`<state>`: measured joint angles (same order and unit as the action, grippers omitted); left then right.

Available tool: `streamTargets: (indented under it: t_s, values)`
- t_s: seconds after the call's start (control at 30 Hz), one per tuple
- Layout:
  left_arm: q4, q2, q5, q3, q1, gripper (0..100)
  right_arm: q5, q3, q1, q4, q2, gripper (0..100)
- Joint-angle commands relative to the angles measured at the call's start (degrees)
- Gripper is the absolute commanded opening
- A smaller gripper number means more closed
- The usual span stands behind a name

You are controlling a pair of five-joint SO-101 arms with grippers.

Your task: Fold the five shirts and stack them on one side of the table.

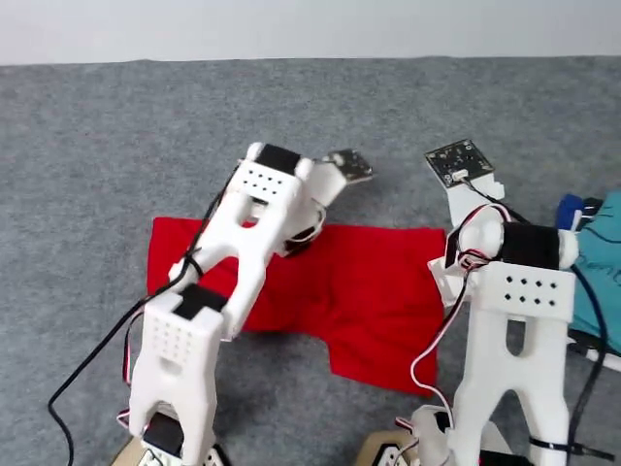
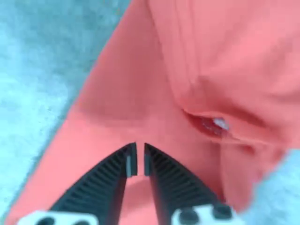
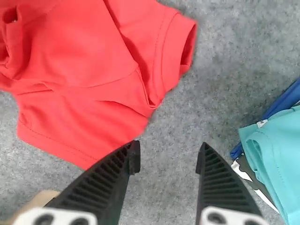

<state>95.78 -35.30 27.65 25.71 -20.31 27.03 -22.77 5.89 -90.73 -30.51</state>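
A red shirt [image 1: 374, 301] lies spread on the grey table, one sleeve [image 3: 176, 44] toward the right arm. In the left wrist view its collar with a label [image 2: 213, 124] shows just beyond the fingertips. My left gripper [image 2: 138, 150] is down on the shirt near the far edge [image 1: 301, 241]; its fingers are closed to a thin slit with no fabric in it. My right gripper [image 3: 168, 157] hangs open over bare grey table beside the shirt's right edge [image 1: 439, 277], holding nothing.
A teal shirt [image 1: 604, 262] [image 3: 276, 159] and a blue one [image 1: 572, 209] [image 3: 274, 110] lie piled at the table's right edge, close to the right arm. Grey table [image 1: 116, 146] stretches bare to the left and the far side.
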Motion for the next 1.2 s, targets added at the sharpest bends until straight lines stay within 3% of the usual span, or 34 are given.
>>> streamTargets:
  t_s: [0.0,0.3,0.7,0.93,1.17]
  values:
    - [3.9,7.4,-2.6,2.9,-4.7,3,-0.4,0.5,2.9,1.1,-1.7,20.5]
    - [1.0,3.8,-6.9,-0.2,-12.7,3,-0.3,0.5,11.7,0.4,-1.7,20.5]
    - [-0.1,-8.4,-4.0,-2.1,-2.7,3,-0.2,0.5,15.0,-1.2,-1.8,20.5]
    - [2.4,-8.1,-4.4,-0.4,-4.5,3,-0.2,0.5,14.9,-0.8,-1.8,20.5]
    - [3.0,2.7,-10.0,-0.4,-7.3,4,-0.3,0.5,14.9,-1.1,-1.8,20.5]
